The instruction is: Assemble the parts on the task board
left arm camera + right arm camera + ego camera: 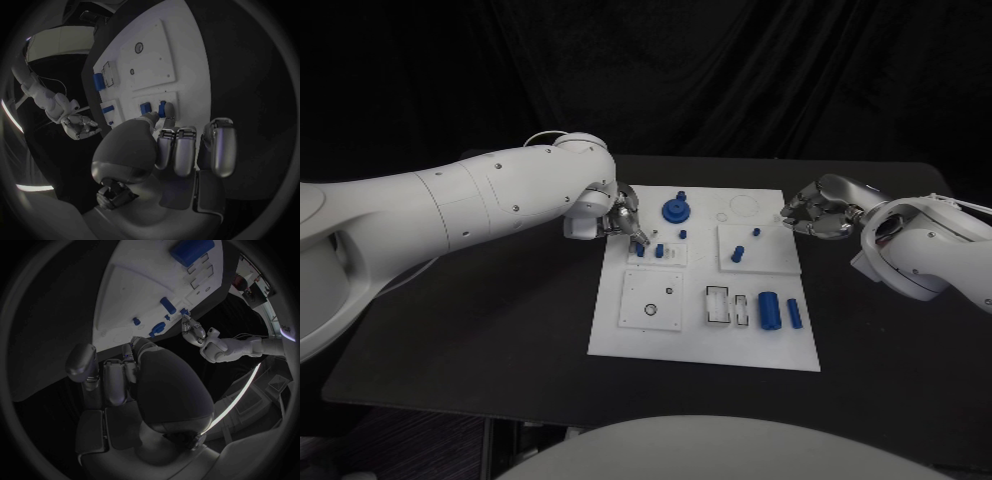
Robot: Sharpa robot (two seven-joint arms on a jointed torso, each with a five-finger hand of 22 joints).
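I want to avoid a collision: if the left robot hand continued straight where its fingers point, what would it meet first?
Probably the small blue upright peg on the white task board; the left robot hand has its fingertips just above it, though depth is unclear.

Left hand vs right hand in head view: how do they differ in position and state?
The left hand reaches over the task board's left edge, fingertips down at a small blue peg; the right hand sits off the board's right edge, over bare table. The left hand's fingers extend toward the part; the right hand's curl in, holding nothing. Both are silver, on white arms.
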